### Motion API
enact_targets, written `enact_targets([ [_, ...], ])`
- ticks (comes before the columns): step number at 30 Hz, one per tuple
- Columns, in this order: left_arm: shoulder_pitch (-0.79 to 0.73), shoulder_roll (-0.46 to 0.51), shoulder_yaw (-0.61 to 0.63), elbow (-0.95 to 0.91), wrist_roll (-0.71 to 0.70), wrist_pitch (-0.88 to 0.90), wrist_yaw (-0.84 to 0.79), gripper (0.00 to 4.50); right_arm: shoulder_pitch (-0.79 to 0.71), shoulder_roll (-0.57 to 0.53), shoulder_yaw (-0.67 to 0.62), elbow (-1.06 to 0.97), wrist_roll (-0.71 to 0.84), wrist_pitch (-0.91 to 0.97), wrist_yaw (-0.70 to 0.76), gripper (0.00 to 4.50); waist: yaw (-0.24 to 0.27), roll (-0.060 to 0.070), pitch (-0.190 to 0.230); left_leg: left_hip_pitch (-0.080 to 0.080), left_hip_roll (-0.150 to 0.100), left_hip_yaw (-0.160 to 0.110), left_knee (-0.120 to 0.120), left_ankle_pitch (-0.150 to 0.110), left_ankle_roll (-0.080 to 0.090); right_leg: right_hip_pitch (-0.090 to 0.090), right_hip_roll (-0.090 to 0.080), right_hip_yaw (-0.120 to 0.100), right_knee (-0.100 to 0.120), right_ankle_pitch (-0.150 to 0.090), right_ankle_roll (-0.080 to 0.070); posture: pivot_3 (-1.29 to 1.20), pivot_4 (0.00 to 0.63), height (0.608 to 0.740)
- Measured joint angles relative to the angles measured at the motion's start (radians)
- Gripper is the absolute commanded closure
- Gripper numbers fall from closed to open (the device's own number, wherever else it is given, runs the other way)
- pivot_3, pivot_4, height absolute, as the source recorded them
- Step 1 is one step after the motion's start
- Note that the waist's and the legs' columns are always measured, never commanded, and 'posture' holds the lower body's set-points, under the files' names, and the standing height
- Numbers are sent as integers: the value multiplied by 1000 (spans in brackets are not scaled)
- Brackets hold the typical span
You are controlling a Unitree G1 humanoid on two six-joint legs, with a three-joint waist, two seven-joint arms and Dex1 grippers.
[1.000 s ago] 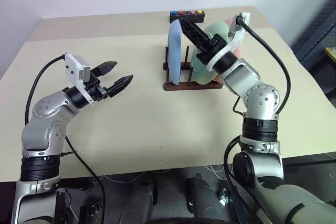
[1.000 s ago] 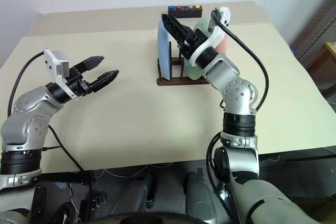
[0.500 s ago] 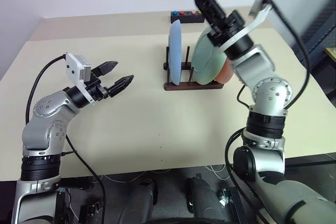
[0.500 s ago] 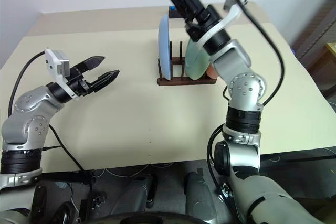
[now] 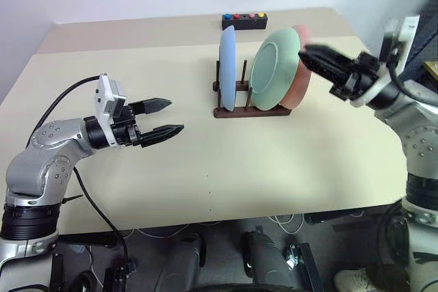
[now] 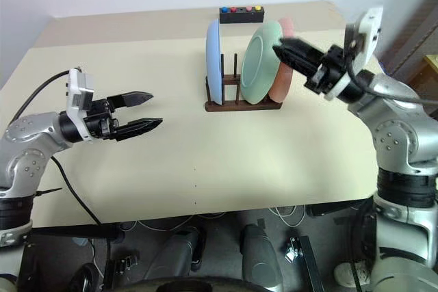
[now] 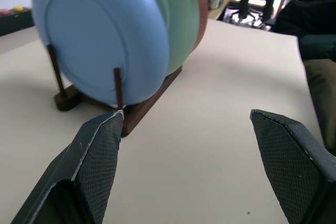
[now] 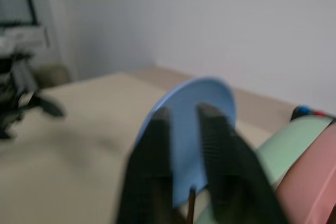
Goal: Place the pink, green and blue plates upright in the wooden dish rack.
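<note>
Blue plate [image 5: 227, 68], green plate [image 5: 274, 68] and pink plate [image 5: 300, 66] stand upright in your wooden dish rack [image 5: 248, 110]. Left pincer [image 5: 166, 117] gapes empty; right pincer [image 5: 309, 53] is closed, empty. Placing looks complete; next, move the closed right pincer to the pink plate's lower edge.

Green plate [image 5: 274, 68] hides most of pink plate [image 5: 299, 80].

A beige tabletop [image 5: 205, 169] fills most of the scene, with a pale wall behind its far edge. At the far side, right of centre, lies a small black box [image 5: 243, 21] with a row of coloured buttons on top: red, blue, yellow and pink among them. Below the near edge of the tabletop, loose cables [image 5: 280, 222] trail across a dark floor. At the far right edge, part of a dark metal frame [image 5: 419, 39] stands beside a bit of wooden furniture [image 5: 431, 68].
</note>
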Motion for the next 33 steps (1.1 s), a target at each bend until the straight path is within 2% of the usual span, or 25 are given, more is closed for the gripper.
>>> enact_targets([
  [2,-20,-13,-13,2,1,5,7,513,51,-11,11,-27,-16,-2,28,4429,3,0,0,0,-1,0,1,0,1,1,-1,0,0,0,0,0,150,740],
  [6,-40,-31,-42,5,10,7,8,513,121,-49,84,-51,-156,-85,60,4429,2,0,0,0,-1,1,1,1,2,2,-1,0,-3,0,0,0,150,740],
  [11,-69,-34,-51,12,13,8,8,513,124,-47,186,32,-377,-216,14,4429,4,0,0,0,-1,0,1,2,1,2,-1,0,-4,1,0,0,150,740],
  [17,-68,-38,-60,12,14,8,15,513,115,-41,241,141,-554,-378,-19,4429,4,0,0,-1,-1,0,1,2,1,2,-1,0,-4,1,0,0,150,740],
  [33,-53,-37,-54,3,13,8,28,513,33,17,254,231,-683,-511,-73,4429,4,0,0,-1,-1,0,1,2,1,2,-1,0,-4,1,0,0,150,740],
])
